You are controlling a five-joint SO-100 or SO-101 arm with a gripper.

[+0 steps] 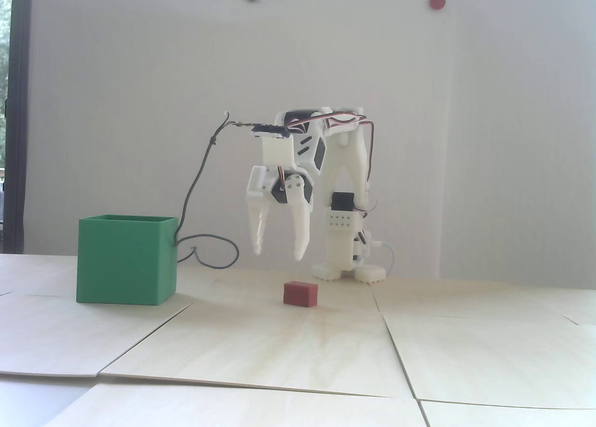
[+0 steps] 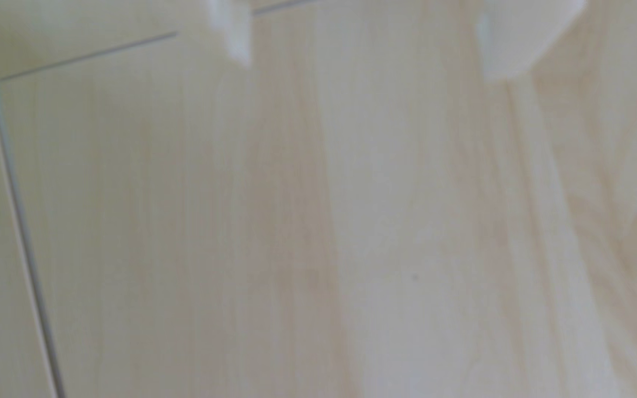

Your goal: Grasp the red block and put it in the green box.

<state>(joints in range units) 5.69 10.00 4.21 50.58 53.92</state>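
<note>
Red block (image 1: 301, 294): it lies flat on the pale wooden table (image 1: 260, 343), wide side toward the fixed view, out in the open with nothing touching it. I take it this is simply where it waits to be picked up.

Gripper (image 1: 278, 254): it hangs above the block and a little to its left, fingers pointing down, spread well apart and holding nothing. The tips are clear of the block, with bare air between. From the pose I judge the arm is lining up for a descent, the gap wide enough to straddle the block.

Wrist view: two blurred white fingertips (image 2: 237, 34) poke in from the top edge, and below them is only wood grain and panel seams. The block does not show there, so I reckon the tool is not yet centred over it.

Green box (image 1: 125, 260): it stands upright on the table, far to the left of the block and well apart from it, open top up, ready to receive a drop from above.

Cable (image 1: 198, 185): a dark lead runs from the wrist down behind the box's right edge and loops on the table; it looks slack enough, though it could brush the box's rim on the carry.

Arm base (image 1: 347, 268): it sits at the far side, right of the block.
</note>
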